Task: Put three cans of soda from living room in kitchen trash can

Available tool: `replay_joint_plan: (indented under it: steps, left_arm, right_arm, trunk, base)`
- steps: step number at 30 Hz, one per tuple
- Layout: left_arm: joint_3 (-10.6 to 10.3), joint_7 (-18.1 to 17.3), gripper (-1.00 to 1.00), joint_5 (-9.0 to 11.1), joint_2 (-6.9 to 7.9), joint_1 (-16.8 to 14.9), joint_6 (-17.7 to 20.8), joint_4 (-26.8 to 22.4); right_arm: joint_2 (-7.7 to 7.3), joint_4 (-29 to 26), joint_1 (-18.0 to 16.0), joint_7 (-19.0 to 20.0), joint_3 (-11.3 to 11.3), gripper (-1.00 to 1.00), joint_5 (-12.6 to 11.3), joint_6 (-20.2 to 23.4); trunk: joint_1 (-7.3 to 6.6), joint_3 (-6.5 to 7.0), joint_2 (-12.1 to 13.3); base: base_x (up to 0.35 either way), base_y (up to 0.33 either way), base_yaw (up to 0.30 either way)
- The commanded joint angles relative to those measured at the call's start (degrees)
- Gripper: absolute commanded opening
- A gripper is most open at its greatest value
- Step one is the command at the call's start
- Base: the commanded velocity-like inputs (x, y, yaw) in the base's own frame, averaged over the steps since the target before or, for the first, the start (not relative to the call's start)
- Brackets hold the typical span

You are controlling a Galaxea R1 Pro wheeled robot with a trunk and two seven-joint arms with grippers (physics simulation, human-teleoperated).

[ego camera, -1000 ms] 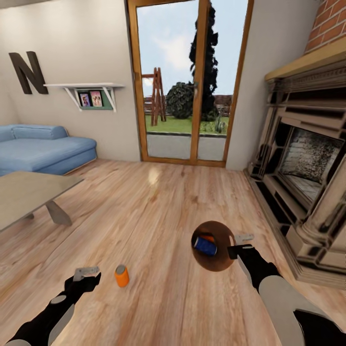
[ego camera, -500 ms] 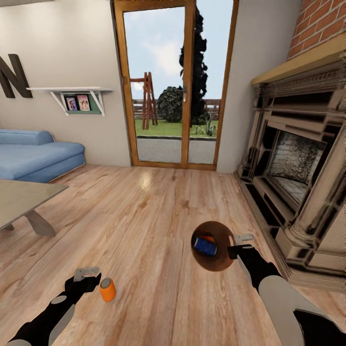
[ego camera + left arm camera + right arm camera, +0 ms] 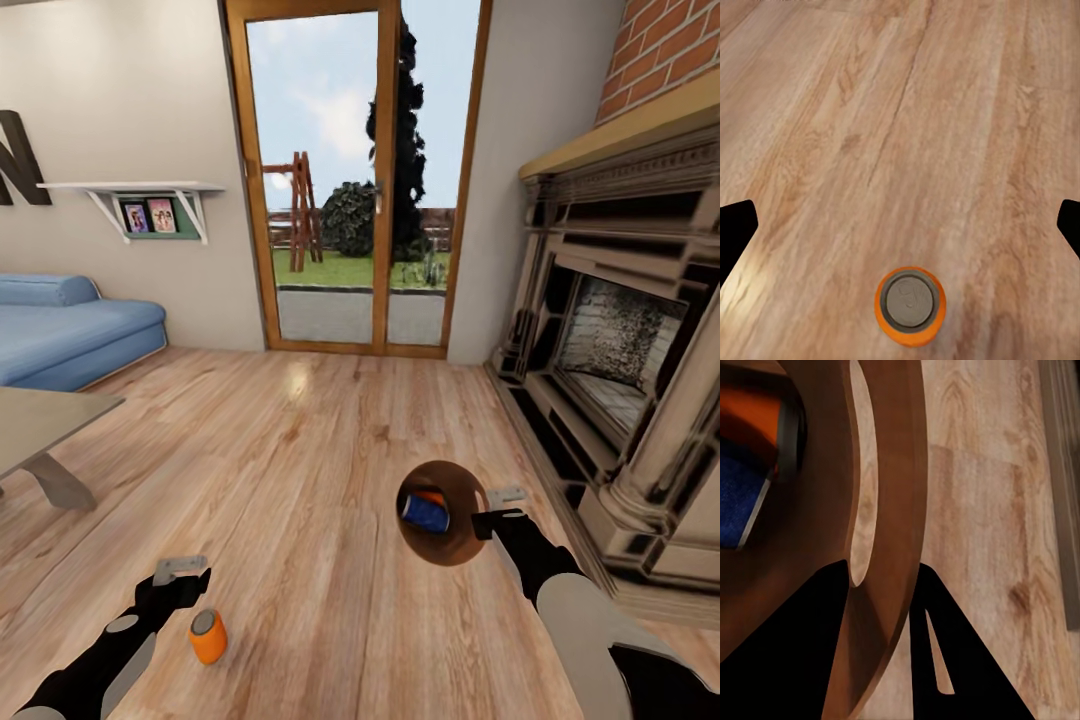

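The view has swung right — the floor's orange can (image 3: 208,636) now stands just beside the spread left claw (image 3: 180,577); the right claw (image 3: 497,510) pinches the trash can (image 3: 458,545) rim, two cans inside.

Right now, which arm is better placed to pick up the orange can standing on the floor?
Left. The left gripper is open, empty and close to the orange can. The right gripper is shut on the trash can rim.

Inside the trash can (image 3: 462,547), the orange can (image 3: 432,496) sits half-hidden — blue can (image 3: 426,514) covering it.
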Motion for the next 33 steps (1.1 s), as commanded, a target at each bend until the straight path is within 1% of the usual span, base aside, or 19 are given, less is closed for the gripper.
replay_joint_plan:
  steps: [1, 5, 12, 21, 25, 33]
  left_arm:
    - [0.0, 0.0, 1.0, 0.0, 0.0, 0.0, 0.0, 0.0]
    - [0.0, 0.0, 1.0, -0.1, 0.01, 0.0, 0.0, 0.0]
    - [0.0, 0.0, 1.0, 0.0, -0.06, 0.0, 0.0, 0.0]
    - [0.0, 0.0, 1.0, 0.1, -0.07, 0.0, -0.1, 0.0]
    - [0.0, 0.0, 1.0, 0.2, -0.34, 0.0, -0.1, 0.0]
    - [0.0, 0.0, 1.0, 0.0, -0.49, 0.0, -0.1, 0.0]
  right_arm:
    - [0.0, -0.1, 0.0, 0.2, -0.1, -1.0, -0.1, 0.0]
    - [0.01, -0.1, 0.0, 0.2, 0.0, -1.0, -0.1, 0.0]
    - [0.01, -0.1, 0.0, 0.1, 0.0, -1.0, 0.0, 0.0]
    - [0.01, -0.1, 0.0, 0.1, 0.0, -1.0, 0.1, 0.0]
    - [0.01, -0.1, 0.0, 0.1, 0.0, -1.0, 0.2, 0.0]
    - [0.01, 0.0, 0.0, 0.1, 0.0, -1.0, 0.2, 0.0]
  trunk:
    - [-0.01, 0.01, 0.0]
    - [-0.01, 0.01, 0.0]
    - [-0.01, 0.01, 0.0]
    - [-0.01, 0.01, 0.0]
    - [-0.01, 0.01, 0.0]
    - [0.2, -1.76, -0.1]
  base:
    - [0.048, 0.0, -0.001]
    - [0.066, 0.0, -0.001]
    - [0.161, -0.02, 0.0]
    - [0.028, -0.008, 0.0]
    - [0.002, -0.001, 0.0]
    - [0.0, 0.0, 0.0]
